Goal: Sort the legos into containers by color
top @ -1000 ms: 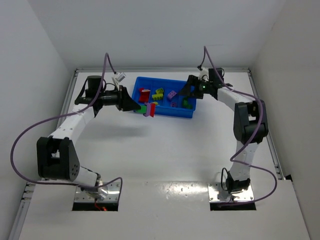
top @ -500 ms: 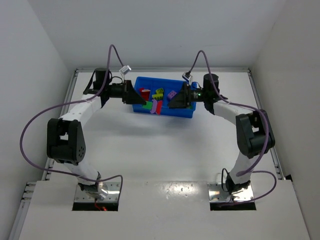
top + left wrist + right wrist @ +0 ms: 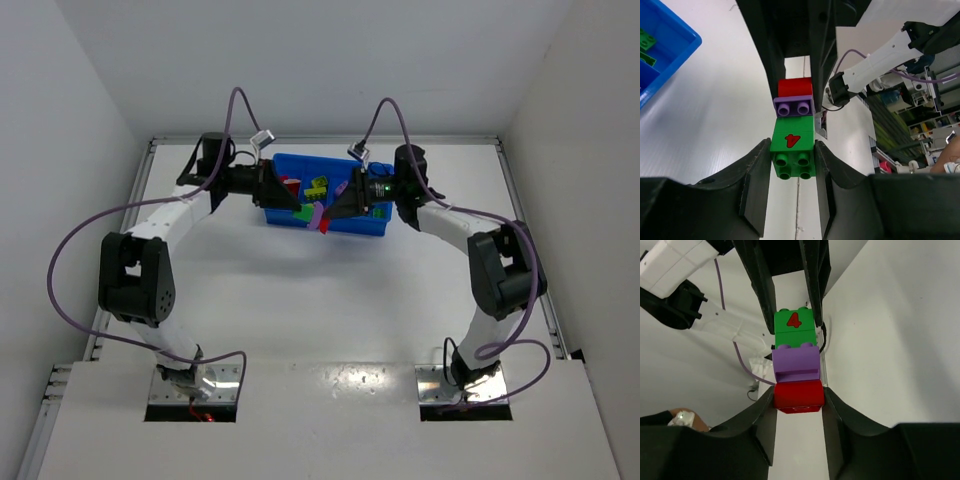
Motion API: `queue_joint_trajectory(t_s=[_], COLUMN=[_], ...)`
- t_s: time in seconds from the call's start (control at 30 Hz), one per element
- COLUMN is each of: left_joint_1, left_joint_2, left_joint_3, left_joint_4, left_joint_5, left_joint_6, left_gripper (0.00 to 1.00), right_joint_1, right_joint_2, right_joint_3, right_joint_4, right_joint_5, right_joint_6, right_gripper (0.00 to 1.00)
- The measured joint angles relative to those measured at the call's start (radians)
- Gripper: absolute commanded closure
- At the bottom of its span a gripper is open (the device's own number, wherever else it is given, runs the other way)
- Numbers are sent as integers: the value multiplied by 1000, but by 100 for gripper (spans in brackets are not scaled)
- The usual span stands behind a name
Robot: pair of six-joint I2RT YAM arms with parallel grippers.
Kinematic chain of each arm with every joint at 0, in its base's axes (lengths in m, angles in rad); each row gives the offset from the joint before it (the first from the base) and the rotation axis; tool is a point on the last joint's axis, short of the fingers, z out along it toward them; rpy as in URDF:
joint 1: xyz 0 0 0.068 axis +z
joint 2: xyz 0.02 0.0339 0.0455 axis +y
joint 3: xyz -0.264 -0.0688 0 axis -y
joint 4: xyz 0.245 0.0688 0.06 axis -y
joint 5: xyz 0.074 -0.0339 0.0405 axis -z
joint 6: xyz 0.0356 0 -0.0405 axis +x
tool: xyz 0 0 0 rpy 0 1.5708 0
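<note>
A short lego strip of a green brick (image 3: 793,150) marked with a red 4, a purple brick (image 3: 794,106) and a red brick (image 3: 794,87) hangs between both grippers in front of the blue tray (image 3: 368,225). My left gripper (image 3: 792,162) is shut on the green end. My right gripper (image 3: 798,396) is shut on the red end (image 3: 797,395), with the purple brick (image 3: 795,365) and the green brick (image 3: 794,322) beyond. In the top view the strip (image 3: 312,214) sits between the left gripper (image 3: 296,206) and the right gripper (image 3: 327,215).
The tray holds red (image 3: 290,186), yellow-green (image 3: 318,185) and pink (image 3: 342,189) bricks in its compartments. A tray corner with green bricks (image 3: 646,40) shows in the left wrist view. White walls enclose the table on three sides.
Both grippers have moved toward each other in front of the tray. The right gripper has closed on the strip's red end while the left one still holds the green end.
</note>
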Motion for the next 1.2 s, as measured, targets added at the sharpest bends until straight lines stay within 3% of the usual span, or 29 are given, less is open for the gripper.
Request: queue_joint_trajectory(t_s=[0.03,0.13,0.17,0.33,0.53,0.67,0.9,1.2], left_joint_1=[0,6,6,55,176,179,175,137], left_joint_2=[0,0,0,-17,-108,-185,-257,-231], left_joint_3=[2,2,1,-42,-141,-189,-229,-227], left_joint_4=[1,-3,-3,6,-22,-39,-64,-77], left_joint_5=[3,4,0,-24,-113,-158,-206,-188], left_joint_6=[-3,-11,-10,-5,40,69,108,119], left_gripper=[96,96,96,96,96,96,96,95], right_joint_1=[5,6,5,-20,-143,-200,-193,-107], right_joint_2=[1,3,3,3,3,22,114,144], right_joint_3=[1,1,1,1,1,22,97,181], right_joint_4=[1,2,0,-42,-132,-161,-138,-119], right_joint_5=[-8,-9,-10,-21,13,36,12,-116], right_joint_6=[2,-11,-12,-49,-69,-47,46,71], right_gripper=[77,98,100,100,100,100,100,100])
